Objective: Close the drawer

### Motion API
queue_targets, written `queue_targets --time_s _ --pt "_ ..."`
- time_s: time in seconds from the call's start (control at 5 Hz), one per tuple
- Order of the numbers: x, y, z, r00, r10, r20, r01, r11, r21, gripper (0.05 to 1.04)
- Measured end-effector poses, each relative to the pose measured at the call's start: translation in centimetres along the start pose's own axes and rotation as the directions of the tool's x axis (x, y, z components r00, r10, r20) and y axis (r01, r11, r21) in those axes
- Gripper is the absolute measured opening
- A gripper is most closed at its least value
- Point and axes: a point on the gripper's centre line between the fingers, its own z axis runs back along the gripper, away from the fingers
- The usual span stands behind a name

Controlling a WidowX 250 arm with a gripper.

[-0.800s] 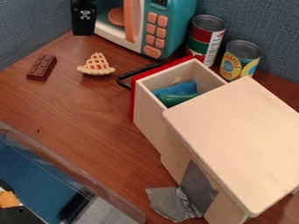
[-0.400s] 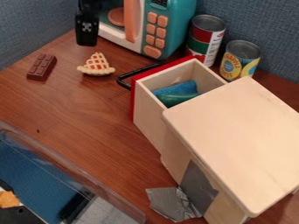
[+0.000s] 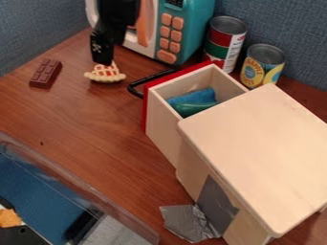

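the open drawer (image 3: pixel 163 139), a pale wooden box with a red front (image 3: pixel 145 107), juts from the wooden cabinet (image 3: pixel 263 153) toward the upper left of the view; its black handle (image 3: pixel 136 89) projects above the tabletop (image 3: pixel 102 117). within the drawer lie a blue item (image 3: pixel 195 97) and, against it, a green item (image 3: pixel 186 109). the black gripper (image 3: pixel 103 57) hangs at the upper left, in front of the toy microwave (image 3: pixel 183 31), apart from the handle. its lower end overlaps the tip of the lattice-topped pie slice (image 3: pixel 106 75); contact between the two cannot be determined. whether the gripper is open or closed cannot be told from this angle. a chocolate bar (image 3: pixel 46 73) lies to the left of the pie slice. two cans, one red and green (image 3: pixel 223 42), one chiefly yellow and blue (image 3: pixel 260 69), stand beyond the drawer, near the back wall (image 3: pixel 281 21). grey tape (image 3: pixel 217 205) covers part of the cabinet's side, beside a crumpled silvery piece (image 3: pixel 185 221). a clear plastic rim (image 3: pixel 80 189) crosses the lower left.
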Motion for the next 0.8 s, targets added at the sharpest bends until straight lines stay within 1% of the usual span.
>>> queue_targets --time_s 0.2,0.4,0.6,0.8 --pt "1.1 0.8 -1.1 0.978 -0.207 -0.001 0.207 0.978 -0.017 0.999" --pt "1.7 1.3 -1.6 0.938 -0.347 -0.025 0.346 0.938 -0.027 0.999" --pt "1.8 2.3 -2.2 0.906 -0.414 -0.09 0.414 0.91 -0.018 0.999" --pt "1.6 2.9 -3.0 0.902 -0.416 -0.119 0.419 0.908 0.001 0.999"
